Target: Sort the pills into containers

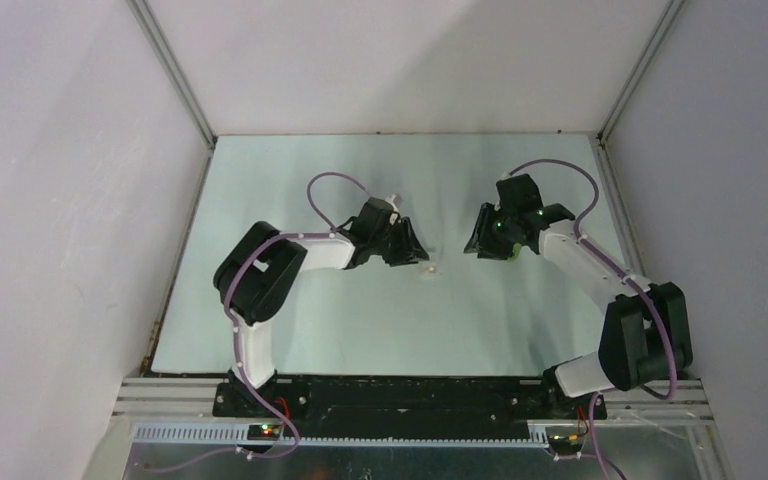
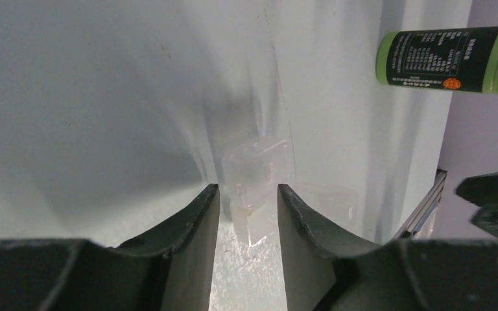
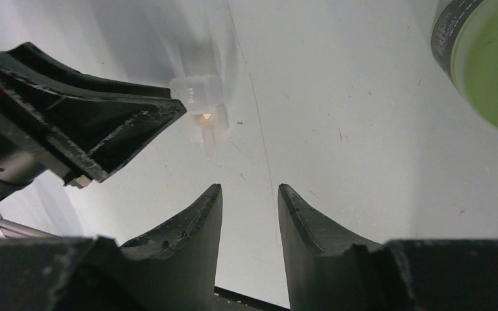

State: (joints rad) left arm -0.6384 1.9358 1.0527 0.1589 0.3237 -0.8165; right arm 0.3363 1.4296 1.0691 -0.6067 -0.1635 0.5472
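Observation:
The clear two-compartment container lies on the pale table just past my left gripper. The gripper is open, and the container's near end sits between its fingertips with a gap on each side. In the top view the container is a small pale spot just right of the left gripper. The right wrist view shows the container with an orange pill in it and a tiny orange speck on the table beside it. My right gripper is open and empty, and apart from the container.
A green bottle with a dark label stands at the right gripper's far side. It also shows in the left wrist view and partly in the top view. White enclosure walls and metal rails border the table.

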